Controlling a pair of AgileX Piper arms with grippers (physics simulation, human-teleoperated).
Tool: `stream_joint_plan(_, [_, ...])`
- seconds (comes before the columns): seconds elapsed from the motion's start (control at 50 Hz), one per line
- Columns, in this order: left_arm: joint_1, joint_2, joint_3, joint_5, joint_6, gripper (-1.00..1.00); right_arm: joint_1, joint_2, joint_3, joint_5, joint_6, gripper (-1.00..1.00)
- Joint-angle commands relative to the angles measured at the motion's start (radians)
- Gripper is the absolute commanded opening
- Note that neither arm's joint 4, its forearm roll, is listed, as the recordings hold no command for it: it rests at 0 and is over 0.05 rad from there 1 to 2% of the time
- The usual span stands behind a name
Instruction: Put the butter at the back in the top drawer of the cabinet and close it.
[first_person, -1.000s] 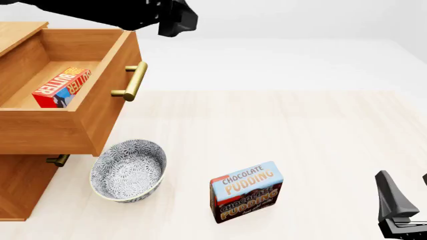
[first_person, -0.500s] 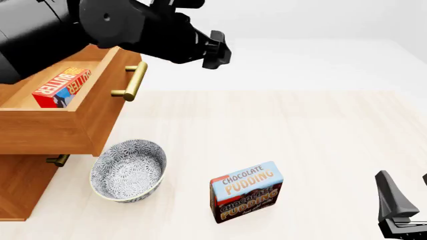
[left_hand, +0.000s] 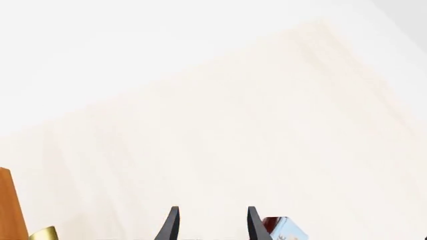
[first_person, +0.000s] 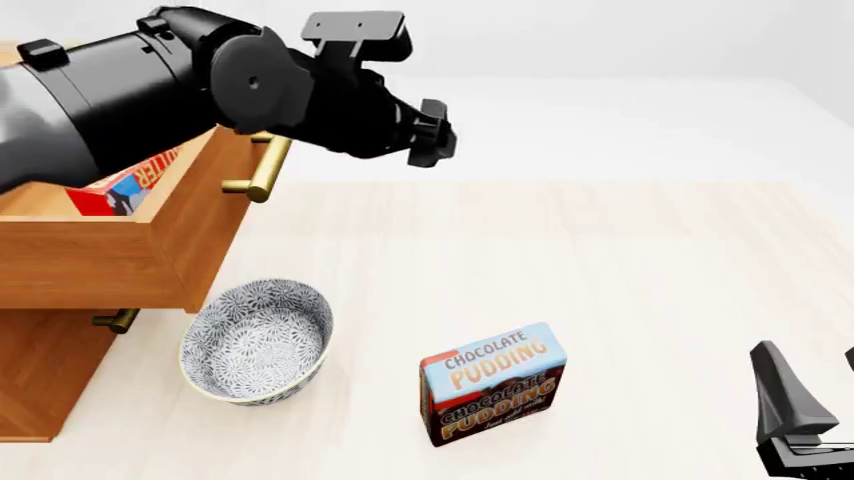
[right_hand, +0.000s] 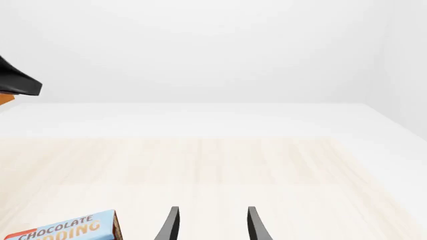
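Pale wood table (first_person: 641, 260) | white bkgd | top drawer (first_person: 120, 255) open

left arm (first_person: 160, 85): matte black, thick rounded cylinders, boxy wrist block | right tool (first_person: 801, 420): black, tapered angular fingers

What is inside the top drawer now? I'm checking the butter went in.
The red butter box lies inside the open top drawer. The left arm covers most of it and the drawer's back.

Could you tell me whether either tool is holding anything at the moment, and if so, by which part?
Nothing is held. The left tool and the right tool are both open and empty; the butter lies in the top drawer.
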Motion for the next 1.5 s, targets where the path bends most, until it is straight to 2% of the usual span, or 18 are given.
stream_joint_plan(0.02, [0.021, 0.002, 0.035, -0.02, -0.008, 1.0, 0.0, 0.0, 0.0, 0.0, 0.0, 1.0])
stream_joint_plan(0.78, [0.117, -0.049, 0.156, -0.059, 0.012, 1.0, 0.0, 0.0, 0.0, 0.0, 0.0, 1.0])
stream_joint_plan(1.5, [0.189, -0.097, 0.226, -0.071, 0.018, 1.0, 0.0, 0.0, 0.0, 0.0, 0.0, 1.0])
